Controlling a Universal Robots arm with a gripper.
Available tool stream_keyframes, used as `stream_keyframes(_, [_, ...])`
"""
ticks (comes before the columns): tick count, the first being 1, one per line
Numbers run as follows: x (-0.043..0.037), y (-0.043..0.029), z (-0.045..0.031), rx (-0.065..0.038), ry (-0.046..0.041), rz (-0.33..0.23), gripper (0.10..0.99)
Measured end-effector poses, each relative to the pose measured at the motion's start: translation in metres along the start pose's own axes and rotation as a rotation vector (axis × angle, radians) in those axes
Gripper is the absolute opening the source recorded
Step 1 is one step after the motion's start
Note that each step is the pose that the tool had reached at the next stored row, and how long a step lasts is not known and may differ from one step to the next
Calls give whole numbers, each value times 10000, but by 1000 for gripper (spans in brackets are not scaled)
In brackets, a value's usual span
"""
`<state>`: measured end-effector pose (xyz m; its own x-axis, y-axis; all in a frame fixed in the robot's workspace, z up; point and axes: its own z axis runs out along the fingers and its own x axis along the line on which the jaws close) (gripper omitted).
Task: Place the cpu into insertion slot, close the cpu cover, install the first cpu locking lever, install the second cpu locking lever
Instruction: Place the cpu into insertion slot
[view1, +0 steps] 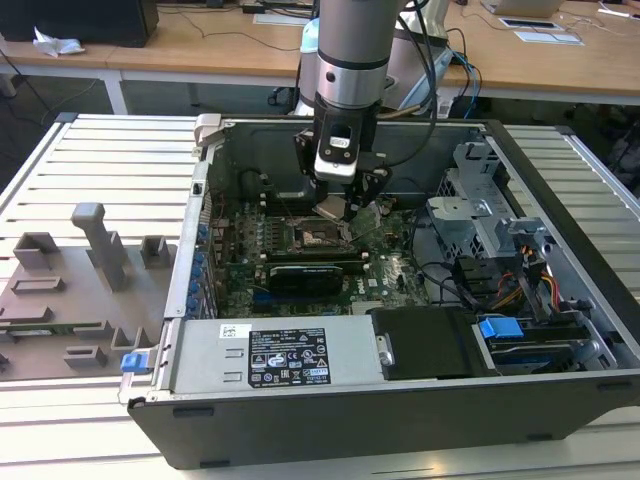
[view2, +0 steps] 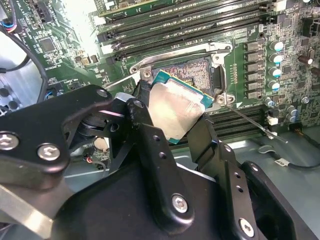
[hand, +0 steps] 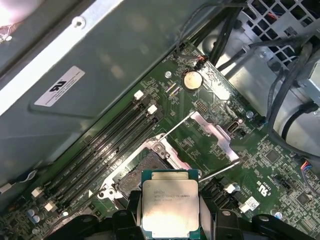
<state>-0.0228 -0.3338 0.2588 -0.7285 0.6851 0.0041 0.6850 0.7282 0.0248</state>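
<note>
Second wrist view shows your fingers (view2: 150, 145) clamped on the cpu (view2: 177, 112), one black finger against each of two opposite edges, its silvery top facing the camera. You hold the chip tilted, one corner dipping toward the insertion slot (view2: 192, 67). The slot's dark centre lies uncovered just past it, and you cannot tell whether chip and socket touch. In the first wrist view the cpu (hand: 170, 205) sits just beside the near edge of the insertion slot (hand: 142, 167). The cpu cover (hand: 212, 131) stands swung up off the socket on the far side, and two thin wire levers (hand: 178, 123) stick out free. Long black memory slots (hand: 100, 150) run along one side of the socket on the green motherboard (hand: 260, 170).

From the exterior view, your arm (view1: 352, 40) drops straight down into the open computer case (view1: 400, 425), wrist over the middle of the board. The case lies on its side on the slatted bench (view1: 110, 160). It holds a power supply (view1: 270, 355) along its near wall and a metal drive cage (view1: 480, 190) at the exterior view's right. A grey fixture plate (view1: 60, 300) rests on the bench at the exterior view's left.
</note>
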Motion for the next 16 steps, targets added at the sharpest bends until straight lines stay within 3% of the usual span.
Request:
stream_keyframes(6, [0,0,0,0,-7,259,541])
stream_keyframes(16, [0,0,1,0,-37,1274,541])
